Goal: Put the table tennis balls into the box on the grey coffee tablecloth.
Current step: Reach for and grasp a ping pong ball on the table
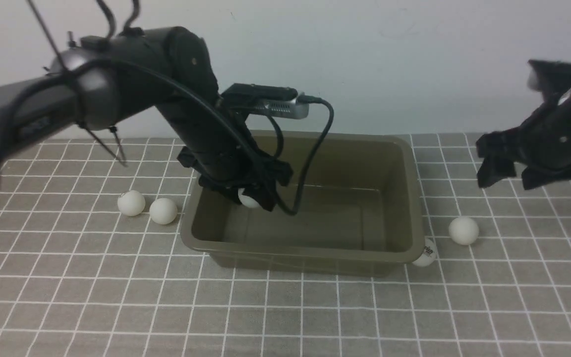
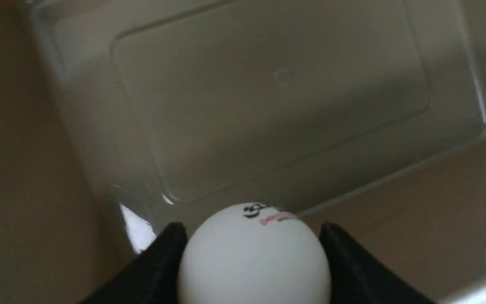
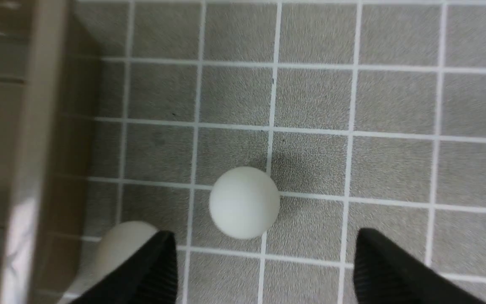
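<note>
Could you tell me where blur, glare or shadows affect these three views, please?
Front view: the right gripper is smeared by motion blur. Left wrist view: glare streaks the glossy wall of the box beside the held ball. Right wrist view: the box rim is blurred; the free ball casts a soft shadow on the tablecloth.

Soft, even light; the black right arm point(image 1: 553, 139) looks blurred; glare glints inside the glossy olive-grey plastic tub point(image 2: 137, 230).

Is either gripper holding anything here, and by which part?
The left gripper holds one table tennis ball by its opposite sides, between the fingers, above the box. The right gripper is open and holds nothing.
</note>
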You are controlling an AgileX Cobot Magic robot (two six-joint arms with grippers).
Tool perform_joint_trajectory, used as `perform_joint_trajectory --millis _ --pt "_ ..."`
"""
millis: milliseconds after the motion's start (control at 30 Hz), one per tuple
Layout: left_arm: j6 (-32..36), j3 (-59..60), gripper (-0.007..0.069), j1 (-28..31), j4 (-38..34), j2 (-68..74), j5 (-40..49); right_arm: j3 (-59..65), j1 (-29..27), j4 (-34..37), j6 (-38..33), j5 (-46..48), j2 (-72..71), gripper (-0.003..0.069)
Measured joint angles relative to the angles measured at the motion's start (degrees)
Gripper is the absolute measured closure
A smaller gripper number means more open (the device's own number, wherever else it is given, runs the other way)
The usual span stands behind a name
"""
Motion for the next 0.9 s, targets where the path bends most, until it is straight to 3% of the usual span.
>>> perform_joint_trajectory --millis 167,233,333,367,500,633,900 --pt "-3.76 -5.47 0.0060 0.00 1.60 3.03 4.42 -0.46 0.00 1.97 -0.76 0.71 6.71 0.0105" --pt "-5.42 -7.19 0.0052 0.00 3.21 3.10 5.65 -0.46 0.00 2.75 -1.33 0.71 7.85 0.0105" --pt "-8.09 -11.33 0.0135 0.00 9.27 2.67 8.73 -0.48 0.00 5.00 -1.72 -0.07 9.83 0.0105" --pt "-8.93 -13.29 0.0243 0.06 12.60 2.15 10.23 -0.52 0.08 6.13 -2.07 -0.79 10.55 0.0109" --pt "-9.07 -15.87 0.0552 0.97 18.75 -0.27 12.00 -0.59 0.40 7.44 -3.00 -1.94 13.08 0.0162" --pt "-9.58 -16.12 0.0624 5.35 19.29 -2.57 12.37 -0.95 0.40 6.46 -4.19 -2.68 15.15 0.0309" --pt "-8.95 -12.44 0.0629 19.86 13.56 -6.84 12.37 -0.71 0.42 6.30 -5.10 0.06 4.02 0.0299"
